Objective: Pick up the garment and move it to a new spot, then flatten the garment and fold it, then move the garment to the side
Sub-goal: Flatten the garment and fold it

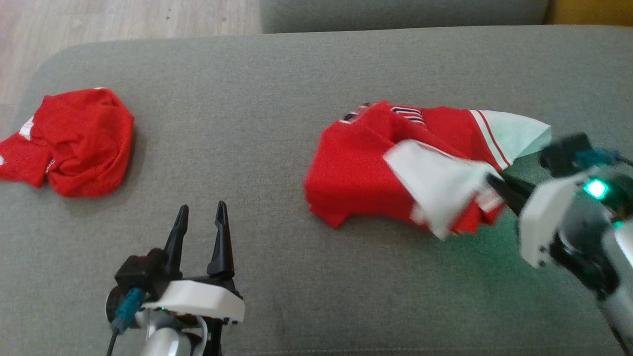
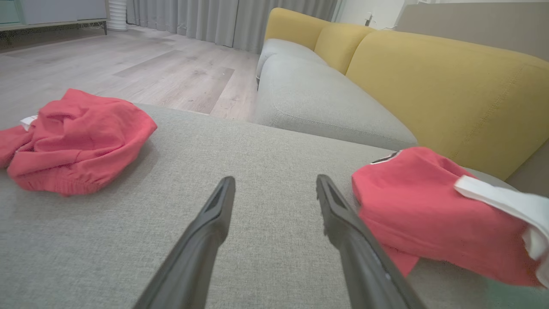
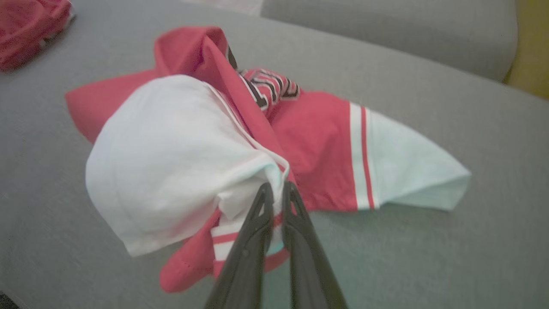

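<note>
right pincer (image 3: 275, 188) clamped on the white fold of a red-and-white garment (image 1: 353, 168) lying right of centre on a grey sofa cushion (image 1: 257, 99); left pincer (image 1: 202, 207), fingers apart, over bare cushion.

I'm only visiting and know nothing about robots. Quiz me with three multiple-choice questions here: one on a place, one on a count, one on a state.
1. Where does the crumpled red garment lie? A) at the left end of the grey cushion B) on the floor C) on the yellow backrest
2. How many garments lie on it? A) one B) two C) four
3. The right pincer is: A) wide open B) shut on the red and white garment C) holding a cup
Key: 1 A, it sits far left in the head view; 2 B, one at each side; 3 B, it pinches the white fabric.
</note>
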